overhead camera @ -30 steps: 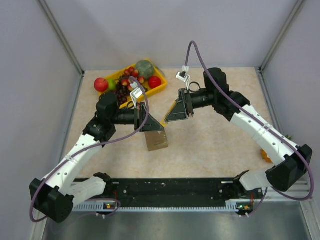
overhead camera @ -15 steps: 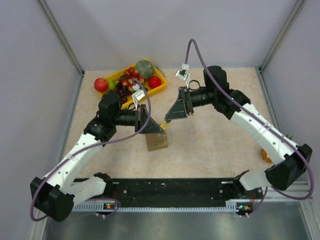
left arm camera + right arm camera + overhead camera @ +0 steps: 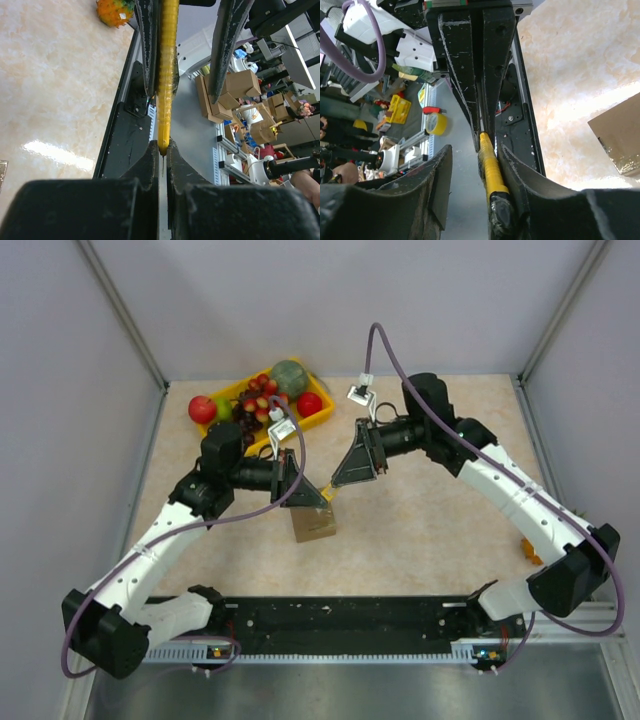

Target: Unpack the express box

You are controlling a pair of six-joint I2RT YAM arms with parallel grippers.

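Left gripper [image 3: 161, 150] pinches the yellow tool [image 3: 167, 75] by its tip; right gripper [image 3: 476, 150] straddles the other end, jaws apart — express box [image 3: 313, 523] just below them, nearer the left.

A lab: grey-walled test cell [image 3: 300, 300], stacked cardboard boxes [image 3: 235, 90], tape roll [image 3: 436, 123].

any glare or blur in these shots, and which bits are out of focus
Left wrist: a bright glare patch on the table; the left fingers blur toward the bottom edge. Right wrist: the right fingers near the lens are soft, while the box is in focus. Top view: even light, faint shadows, no glare.
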